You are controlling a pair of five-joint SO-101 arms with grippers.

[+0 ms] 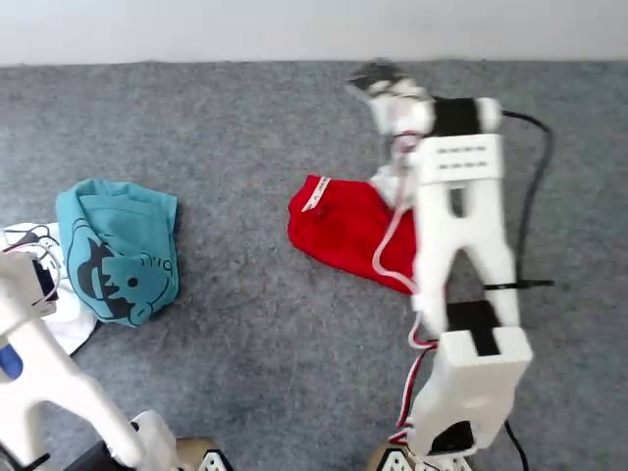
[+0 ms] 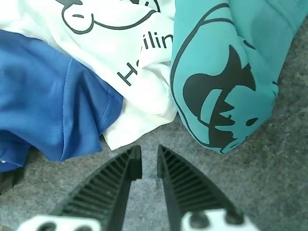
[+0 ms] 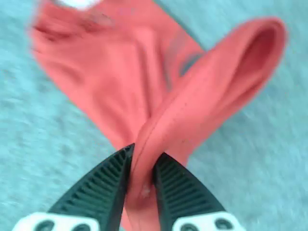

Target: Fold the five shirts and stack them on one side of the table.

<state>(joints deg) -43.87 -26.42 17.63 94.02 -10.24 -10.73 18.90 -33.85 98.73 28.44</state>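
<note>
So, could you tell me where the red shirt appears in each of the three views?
High view: the red shirt right of centre, beside the right arm.
Right wrist view: its fold pinched in the right gripper, the rest beyond.
Left wrist view: the teal shirt, white shirt and blue shirt instead.
Shared landmark: the grey table cover.

bright, even, diffuse light, thin soft shadows (along edges of the red shirt (image 1: pixel 339 231)), matte grey table (image 1: pixel 245 324)
</note>
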